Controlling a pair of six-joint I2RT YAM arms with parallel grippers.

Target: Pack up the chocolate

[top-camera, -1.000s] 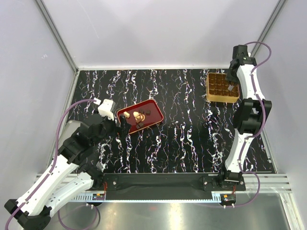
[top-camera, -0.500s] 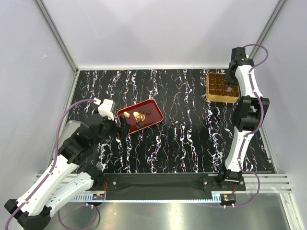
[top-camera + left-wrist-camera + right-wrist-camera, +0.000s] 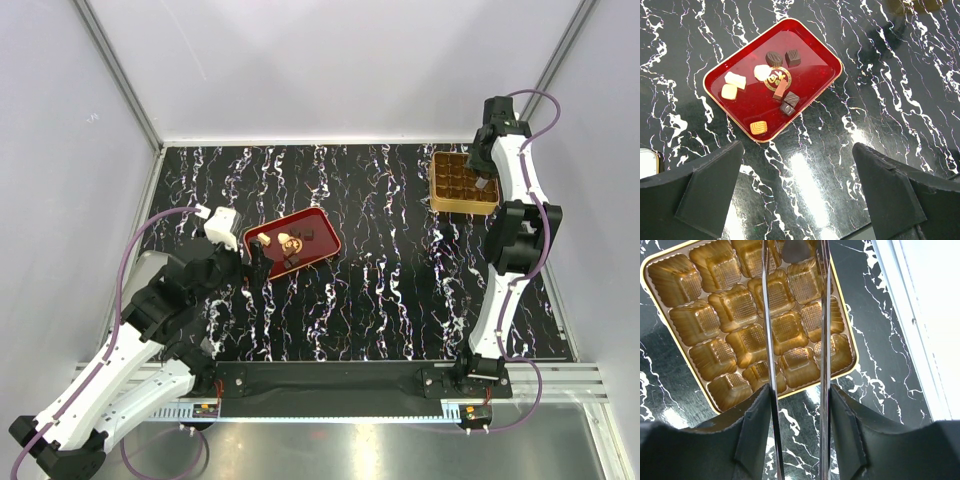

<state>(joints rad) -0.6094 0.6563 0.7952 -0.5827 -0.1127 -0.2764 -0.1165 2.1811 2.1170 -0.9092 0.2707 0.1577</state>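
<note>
Black white-veined marble surface [image 3: 400,290]. Red tray [image 3: 812,50] lies left of centre, skewed to the surface edges. All loose chocolates [image 3: 263,239] lie inside it; nine count in the left wrist view.

Around the gold emblem [image 3: 777,78]:
- A dark round piece [image 3: 773,58] and a dark square piece [image 3: 793,58] lie side by side.
- A cream piece [image 3: 761,72] touches the emblem.
- Two pale blocks [image 3: 735,80] touch each other near one rim.
- A brown bar [image 3: 780,91] laps the emblem's edge.
- Two dark squares [image 3: 791,99] touch just beyond the bar.
- A tan ridged piece [image 3: 758,127] sits alone close to the rim.

Left claw [image 3: 797,145] hovers raised at the tray's near-left edge. Its black fingers [image 3: 710,185] are spread wide with nothing between them.

Golden compartment box [image 3: 463,182] sits far right, well apart from the tray, with ridged gold cells in a grid. Right claw [image 3: 484,183] hangs over the box's right part. Its long thin metal fingers [image 3: 769,340] run parallel with a moderate gap between them.

A dark grey lump [image 3: 796,251] shows between the finger tips at the top edge of the right wrist view. Can't tell whether it is pinched or just lying in a cell, so the right claw's grip is unclear.
</note>
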